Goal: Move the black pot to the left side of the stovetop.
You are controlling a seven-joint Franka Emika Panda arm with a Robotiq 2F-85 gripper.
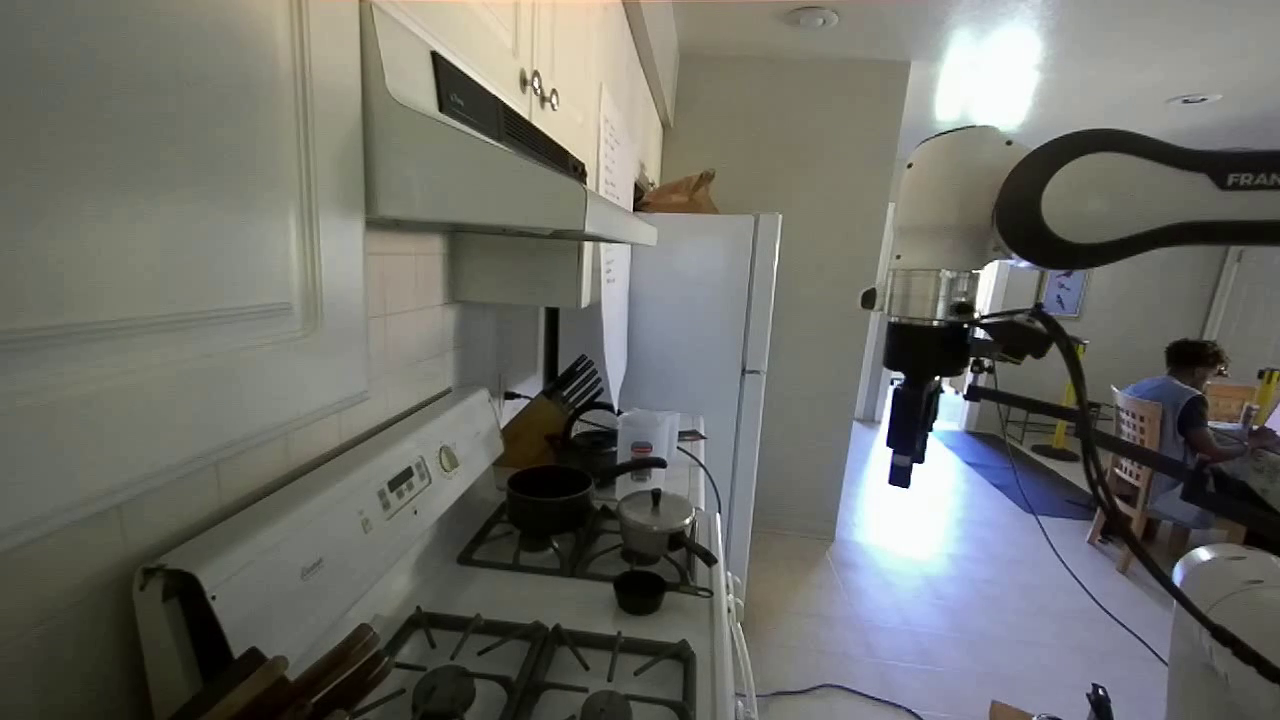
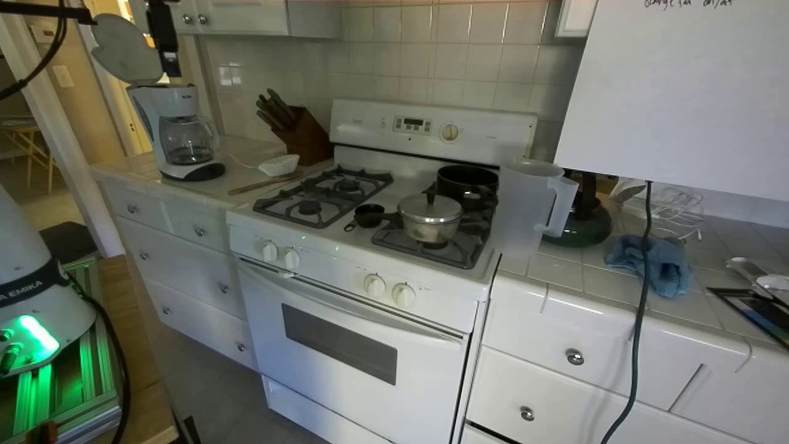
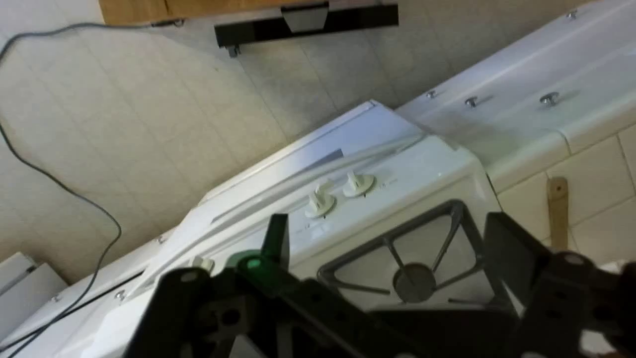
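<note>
The black pot [image 1: 549,502] is round and dark inside, with a black handle. It sits upright on a back burner; it also shows at the right back of the stovetop in an exterior view [image 2: 466,182], partly hidden by the lidded pot. It does not show in the wrist view. The white stovetop [image 2: 336,237] has black grates and a raised back panel; a part of it shows in the wrist view [image 3: 298,256]. My gripper [image 1: 903,470] hangs high in front of the stove, apart from the pot. In the wrist view its fingers [image 3: 390,236] are spread with nothing between them.
A lidded silver pot [image 2: 429,217] stands in front of the black pot. A small black pan [image 2: 369,215] sits between the grates. A translucent pitcher [image 2: 524,206] stands beside the stove. A knife block [image 2: 305,137] and coffee maker [image 2: 175,132] are on the counter. A range hood [image 1: 480,170] overhangs the stove.
</note>
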